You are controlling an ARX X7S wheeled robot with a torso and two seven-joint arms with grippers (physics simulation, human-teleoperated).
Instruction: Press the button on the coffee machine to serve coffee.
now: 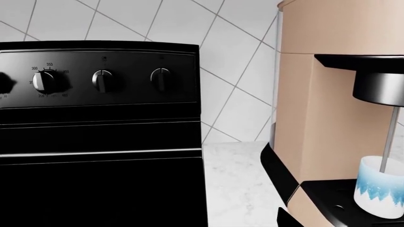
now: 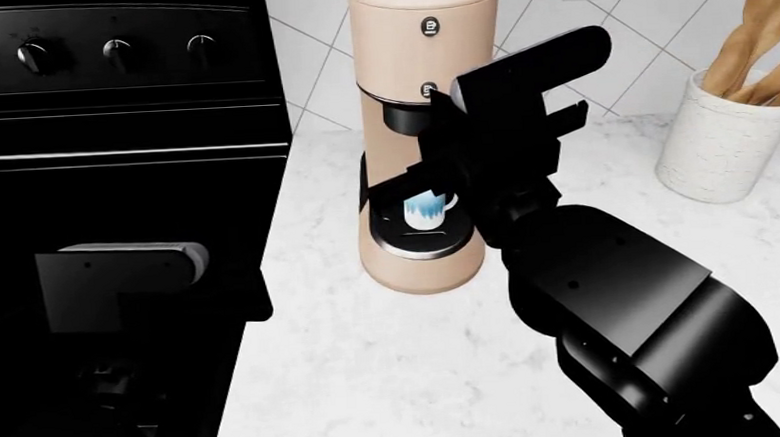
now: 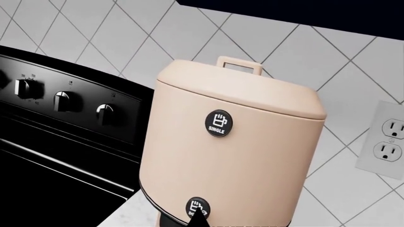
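1. a white marble counter runs under a wall of white diagonal tiles; a black oven stands at its left, and a white wall outlet sits on the tiles at the right.
2. one coffee machine, beige-pink and upright, stands on the counter just beside the oven, well apart from the one white crock at the right.
3. two round black buttons show on the machine: the upper button, marked "single", and the lower button, partly covered by the dark gripper tip.
4. one white-and-blue cup stands on the round black drip tray, under the black brew head.
5. three wooden spoons stick out of the crock.
6. the head view shows four oven knobs; the wrist views show three fully.
7. the right arm reaches up over the counter, its gripper in front of the machine; a dark tip touches the lower button in the right wrist view. whether its jaws are parted or closed cannot be told.
8. the left arm hangs low in front of the oven; its gripper is in sight.
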